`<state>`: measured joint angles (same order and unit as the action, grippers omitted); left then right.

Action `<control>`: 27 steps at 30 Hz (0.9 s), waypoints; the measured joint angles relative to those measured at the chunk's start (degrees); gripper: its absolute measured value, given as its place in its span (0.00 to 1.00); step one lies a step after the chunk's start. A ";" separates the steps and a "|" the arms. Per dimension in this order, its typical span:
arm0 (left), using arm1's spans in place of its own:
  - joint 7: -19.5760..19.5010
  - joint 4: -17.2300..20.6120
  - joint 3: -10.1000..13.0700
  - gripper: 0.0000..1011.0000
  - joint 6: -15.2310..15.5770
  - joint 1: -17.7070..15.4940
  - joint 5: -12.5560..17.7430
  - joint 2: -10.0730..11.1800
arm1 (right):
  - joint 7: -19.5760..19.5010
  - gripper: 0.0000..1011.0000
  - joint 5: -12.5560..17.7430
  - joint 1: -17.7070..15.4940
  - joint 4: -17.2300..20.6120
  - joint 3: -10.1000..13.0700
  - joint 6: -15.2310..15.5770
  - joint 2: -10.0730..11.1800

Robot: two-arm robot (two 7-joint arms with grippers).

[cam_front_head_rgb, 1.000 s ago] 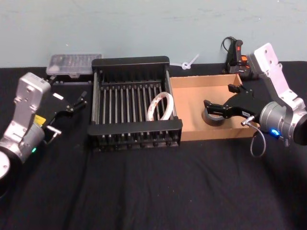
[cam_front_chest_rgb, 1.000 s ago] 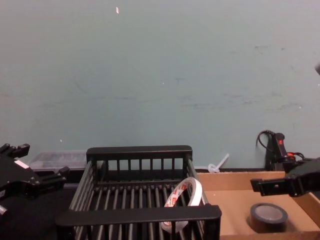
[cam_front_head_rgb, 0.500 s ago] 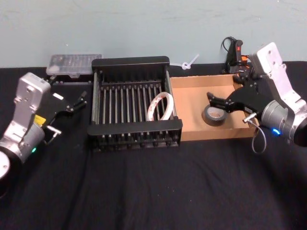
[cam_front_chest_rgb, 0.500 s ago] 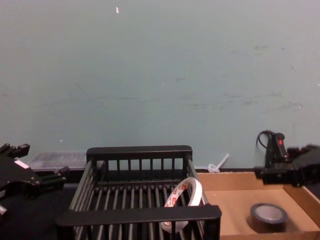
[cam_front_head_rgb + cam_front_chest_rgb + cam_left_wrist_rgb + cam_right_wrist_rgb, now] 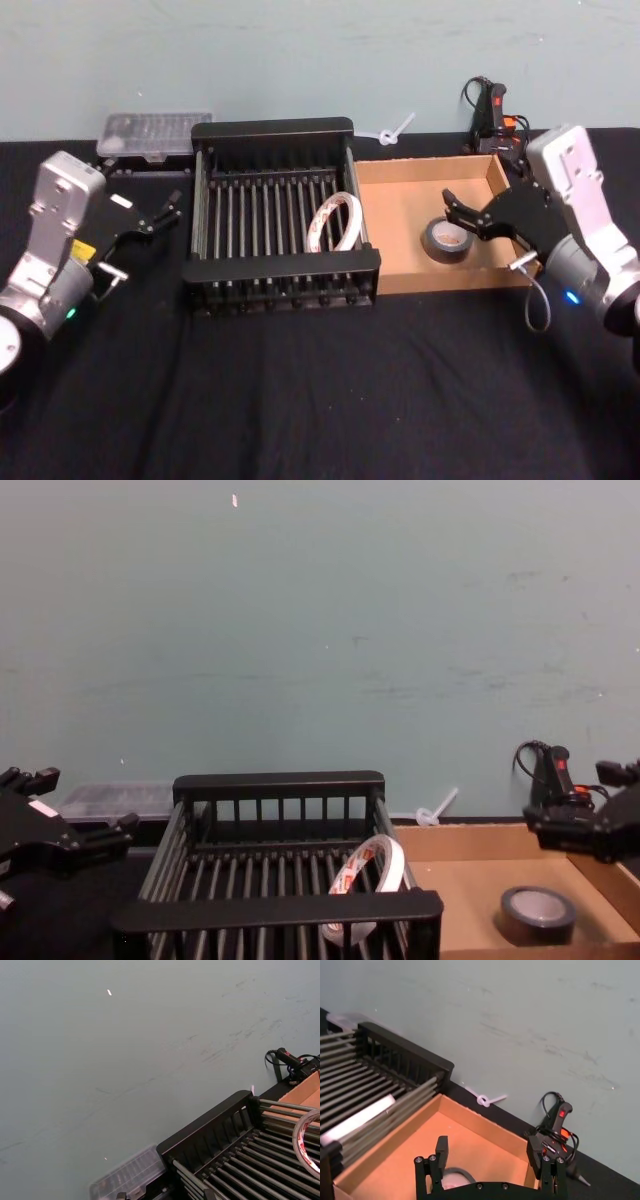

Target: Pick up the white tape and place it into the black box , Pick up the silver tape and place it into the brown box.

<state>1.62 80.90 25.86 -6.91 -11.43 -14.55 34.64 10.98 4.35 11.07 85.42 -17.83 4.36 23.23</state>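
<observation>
The right gripper (image 5: 470, 215) has its fingers (image 5: 441, 1149) spread and empty, hanging over the right end of the brown box (image 5: 398, 205) just above and beside the silver tape (image 5: 445, 240), which lies flat on the box floor. That squat grey roll looks dense and stiff, with a slick outer face; I'd judge the sure hold to be across the outside, or one finger down the small hole. The white tape (image 5: 334, 222) leans on edge inside the black box (image 5: 272, 129), against its right-hand bars. It looks thin and light, likely to tip or flex, best pinched through its wide hole across the band. The left gripper (image 5: 150, 215) hangs still above the counter left of the crate, fingers apart. Compared with a second ago, the right gripper has drawn back off the silver roll toward the box's right wall; both tapes lie where they were.
</observation>
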 joint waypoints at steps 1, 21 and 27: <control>0.00 0.00 0.00 0.99 0.00 0.00 0.00 0.00 | -0.12 0.99 -0.31 -0.10 -0.25 0.01 -0.33 -0.09; 0.00 0.00 0.00 0.99 0.00 0.00 0.00 0.00 | -0.79 0.99 -3.14 -0.97 -3.05 0.99 -2.64 -1.71; 0.00 0.00 0.00 0.99 0.00 0.00 0.00 0.00 | -0.77 0.99 -3.13 -0.94 -3.05 0.91 -2.62 -1.66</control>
<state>1.62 80.90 25.86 -6.91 -11.43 -14.55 34.64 10.20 1.22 10.13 82.37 -16.92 1.74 21.57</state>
